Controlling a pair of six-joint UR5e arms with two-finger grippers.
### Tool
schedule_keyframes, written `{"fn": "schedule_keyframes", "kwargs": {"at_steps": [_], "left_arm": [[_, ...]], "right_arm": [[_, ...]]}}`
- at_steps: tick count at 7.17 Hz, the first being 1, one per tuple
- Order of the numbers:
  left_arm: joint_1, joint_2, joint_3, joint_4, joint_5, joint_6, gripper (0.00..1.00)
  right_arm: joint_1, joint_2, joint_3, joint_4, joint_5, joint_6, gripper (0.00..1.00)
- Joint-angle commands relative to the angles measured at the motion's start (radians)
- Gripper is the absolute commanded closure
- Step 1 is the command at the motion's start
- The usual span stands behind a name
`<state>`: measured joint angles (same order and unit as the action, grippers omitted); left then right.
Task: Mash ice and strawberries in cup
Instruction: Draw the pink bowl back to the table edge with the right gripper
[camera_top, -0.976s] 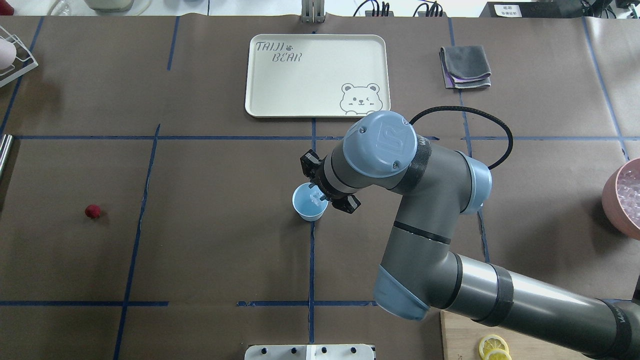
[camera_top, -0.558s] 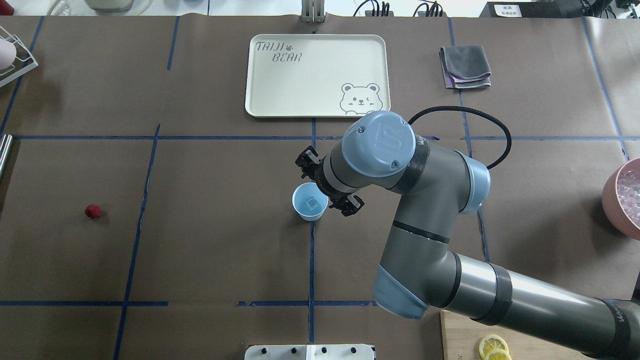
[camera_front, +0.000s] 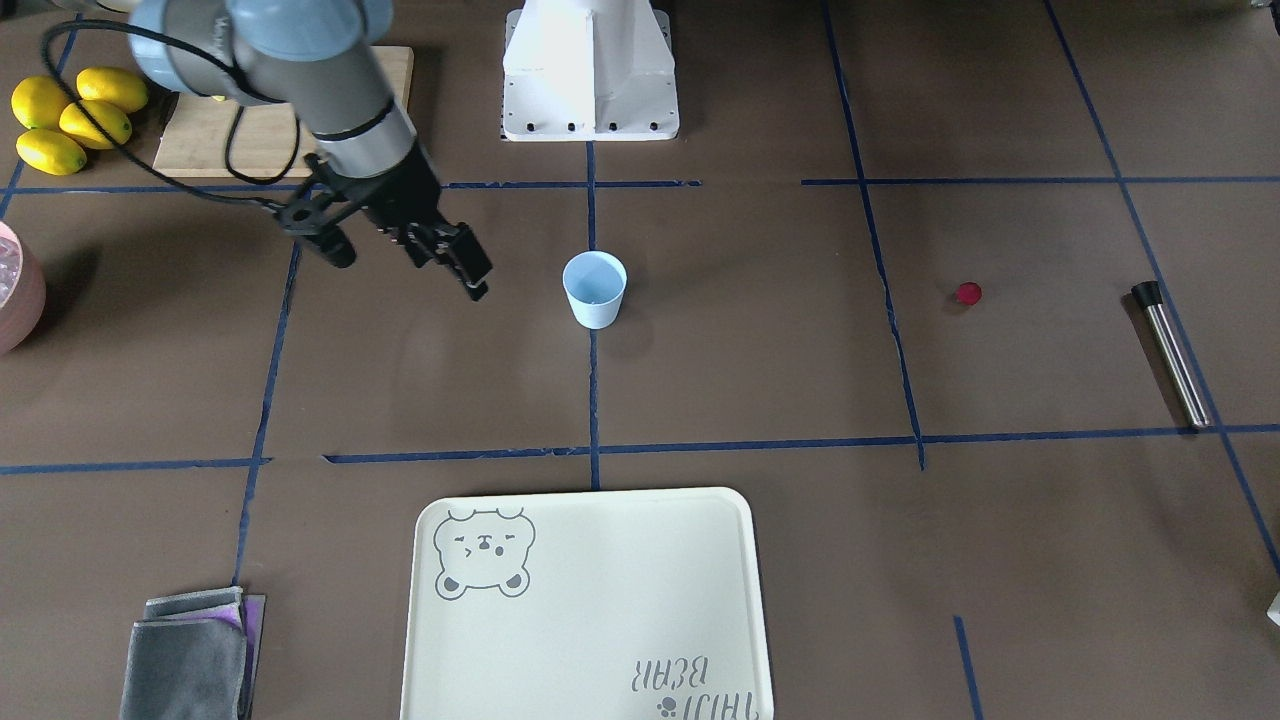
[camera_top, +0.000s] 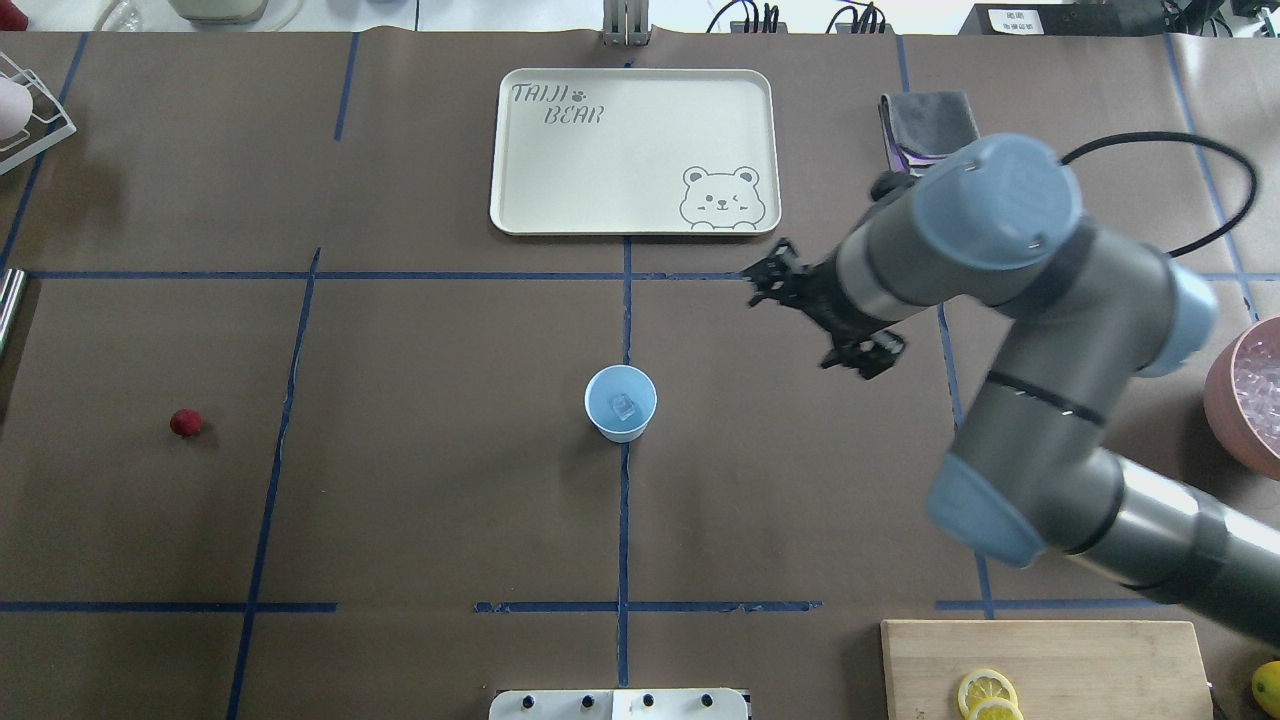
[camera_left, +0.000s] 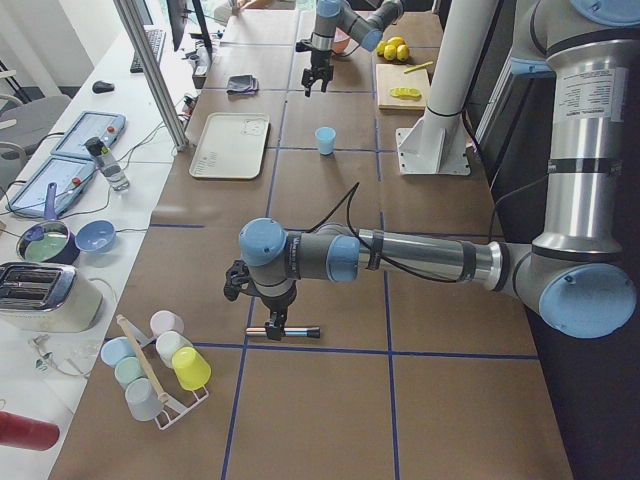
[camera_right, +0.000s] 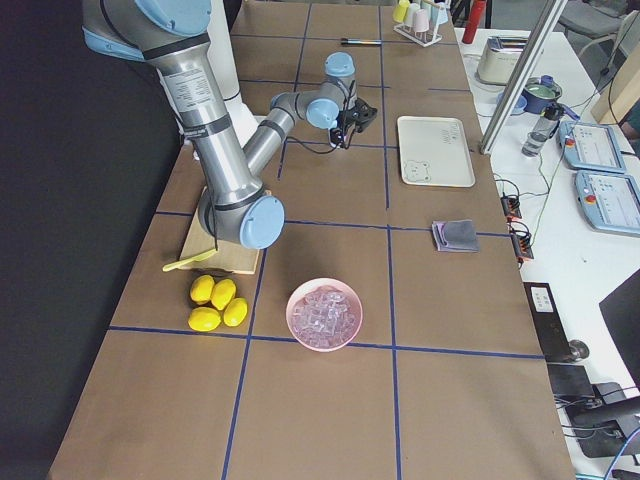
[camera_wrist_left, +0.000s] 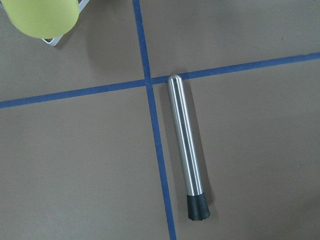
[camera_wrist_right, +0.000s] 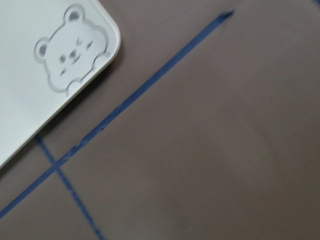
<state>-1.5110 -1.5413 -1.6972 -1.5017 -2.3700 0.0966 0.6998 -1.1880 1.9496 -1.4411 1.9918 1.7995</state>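
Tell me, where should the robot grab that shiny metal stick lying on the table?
Probably around the middle of the metal stick, on the bare steel, coming straight down from above. It lies flat, long, thin and round, so a pinch across its width has room on both sides.

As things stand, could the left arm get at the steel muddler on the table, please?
Probably yes. The left gripper hangs right above the muddler, which lies flat on bare paper with nothing on or against it.

overhead: high, forward-down | front: opposite side, steep | wrists: close, downward | shared: cup (camera_top: 621, 431)
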Motion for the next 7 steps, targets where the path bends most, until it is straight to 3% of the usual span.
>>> {"fn": "schedule_keyframes", "kwargs": {"at_steps": [1, 3, 7], "left_arm": [[0.0, 0.004, 0.001, 0.0, 0.0, 0.0, 0.0], [0.0, 0.004, 0.013, 0.0, 0.0, 0.003, 0.0], [0.0, 0.016, 0.013, 0.0, 0.0, 0.006, 0.0]], "right_arm": [[0.255, -0.28, 0.071, -0.001, 0.221, -0.429, 0.0], [0.422, -0.413, 0.037, -0.004, 0.259, -0.775, 0.0], [0.633, -0.475, -0.194, -0.004, 0.252, -1.5, 0.0]]}}
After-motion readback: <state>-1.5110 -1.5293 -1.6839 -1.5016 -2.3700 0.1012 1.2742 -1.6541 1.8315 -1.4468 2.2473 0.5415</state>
